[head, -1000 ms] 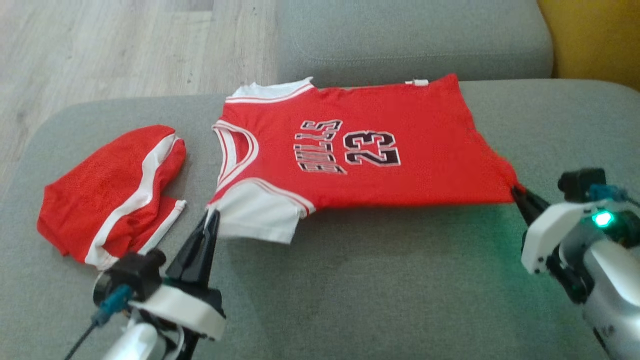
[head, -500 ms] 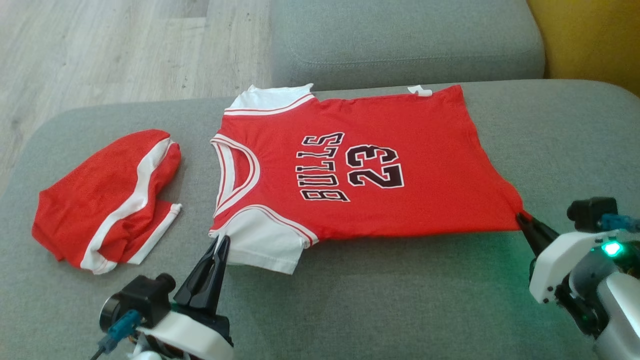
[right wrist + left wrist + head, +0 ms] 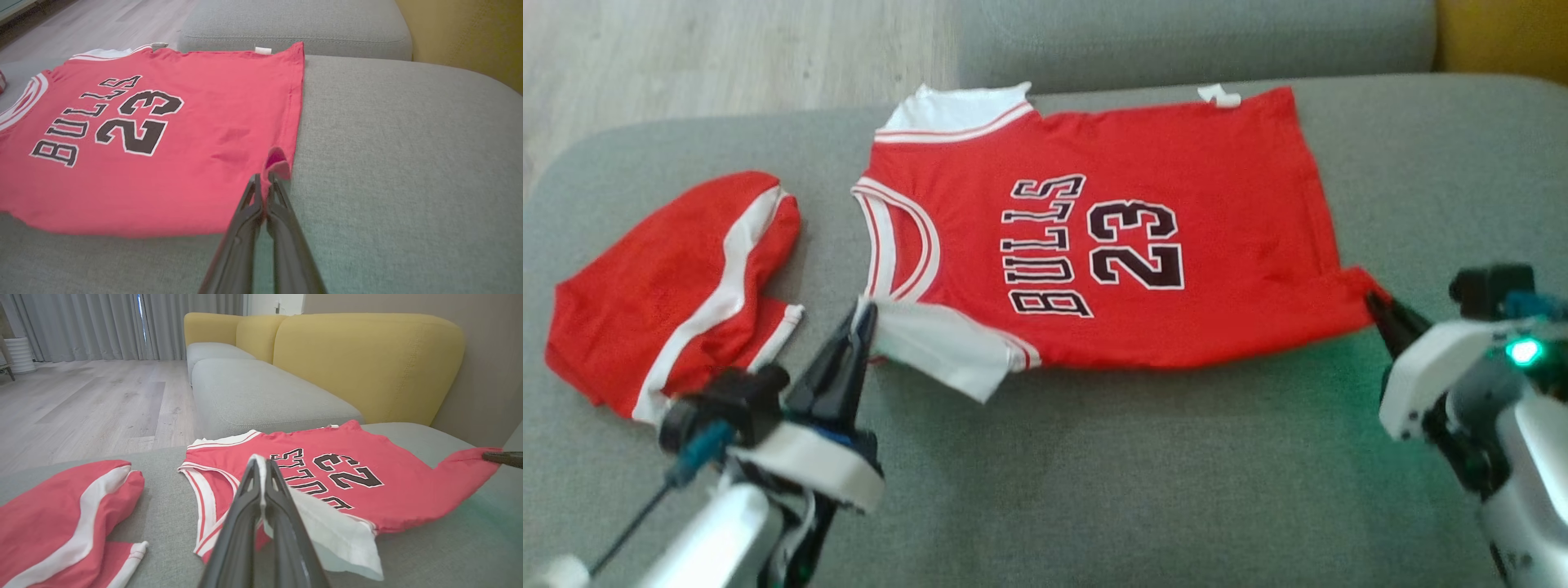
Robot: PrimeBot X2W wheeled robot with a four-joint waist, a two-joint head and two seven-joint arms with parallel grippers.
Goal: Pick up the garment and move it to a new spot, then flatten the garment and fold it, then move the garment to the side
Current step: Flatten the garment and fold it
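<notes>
Sleeve (image 3: 939, 347) now aloft in left jaws; yellow backrest (image 3: 367, 363) in left wrist view.

Both hands (image 3: 864, 310) (image 3: 1372, 300) pinch the red jersey (image 3: 1176, 204) on grey cushion (image 3: 1135, 474).

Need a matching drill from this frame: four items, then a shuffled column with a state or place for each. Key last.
1. left gripper
2. right gripper
3. jersey
4. shorts

a. lying loose beside the neckline
b. jaws shut on red hem corner
c. spread print-up on grey cushion
d. jaws shut on white sleeve

Pairs: 1-d, 2-b, 3-c, 4-a
</notes>
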